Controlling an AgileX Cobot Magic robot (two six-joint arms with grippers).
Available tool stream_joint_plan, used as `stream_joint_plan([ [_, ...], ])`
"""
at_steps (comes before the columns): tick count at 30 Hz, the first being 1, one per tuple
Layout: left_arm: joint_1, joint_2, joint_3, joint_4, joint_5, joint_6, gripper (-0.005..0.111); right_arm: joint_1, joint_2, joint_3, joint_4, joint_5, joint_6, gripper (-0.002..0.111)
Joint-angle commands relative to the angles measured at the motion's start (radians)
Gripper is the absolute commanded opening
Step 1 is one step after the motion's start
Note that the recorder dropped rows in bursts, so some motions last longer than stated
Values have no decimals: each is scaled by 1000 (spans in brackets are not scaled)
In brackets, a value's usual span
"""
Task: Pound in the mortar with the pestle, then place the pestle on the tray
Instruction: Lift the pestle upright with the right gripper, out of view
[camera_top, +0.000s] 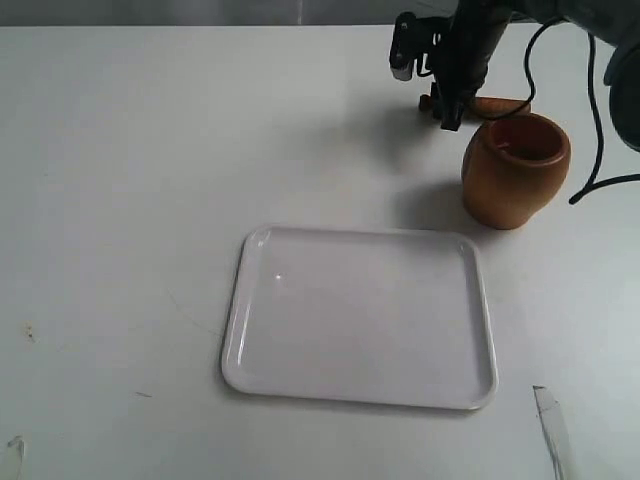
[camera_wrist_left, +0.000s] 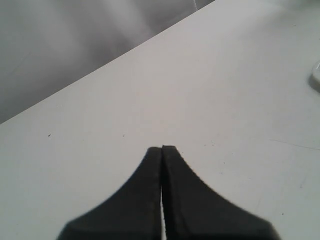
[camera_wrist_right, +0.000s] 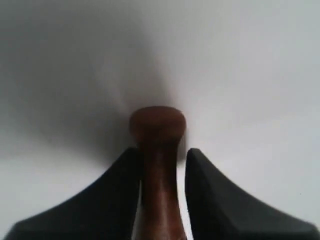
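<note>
The pestle lies flat on the white table just behind the mortar, its small knob pointing left. My right gripper reaches down over its thin neck. In the right wrist view the neck runs between the two black fingers; one finger touches it and a thin white gap shows at the other, so the gripper is open around it. The mortar stands upright at the right. The white tray lies in front of it. My left gripper is shut on nothing above bare table.
Black cables hang down to the right of the mortar. A corner of the tray's rim shows at the edge of the left wrist view. Pale strips sit at the table's front corners.
</note>
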Motion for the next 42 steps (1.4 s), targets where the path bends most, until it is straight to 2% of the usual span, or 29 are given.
stream_joint_plan([
  [1,-8,-1,1,-7,-3,-8,0,0,-2,-10,-7,-33,-30,3],
  [2,-8,-1,1,-7,-3,-8,0,0,-9,-21,-3,-41,-17,0],
  [8,-8,-1,1,-7,-3,-8,0,-10,-93,-42,115,-193,135,0],
  [14,-8,-1,1,-7,-3,-8,0,-112,-212,-41,535,-272,229,0],
  [18,-8,-1,1,-7,-3,-8,0,-196,-297,22,758,-270,202,0],
  [22,-8,-1,1,-7,-3,-8,0,-249,-409,153,983,-303,13,0],
  [26,-8,-1,1,-7,-3,-8,0,-260,-582,384,1201,-478,-274,0],
  [28,-8,-1,1,-7,-3,-8,0,-260,-663,506,1378,-581,-465,0],
  [29,-8,-1,1,-7,-3,-8,0,-256,-706,574,1525,-608,-602,0],
  [30,-8,-1,1,-7,-3,-8,0,-258,-747,643,1700,-603,-750,0],
  [31,-8,-1,1,-7,-3,-8,0,-267,-779,701,1791,-571,-881,0],
  [35,-8,-1,1,-7,-3,-8,0,-303,-877,883,1791,-333,-890,0],
  [39,-8,-1,1,-7,-3,-8,0,-303,-941,1007,1791,-379,-848,0],
  [42,-8,-1,1,-7,-3,-8,0,-293,-1009,1073,1791,-609,-950,0],
])
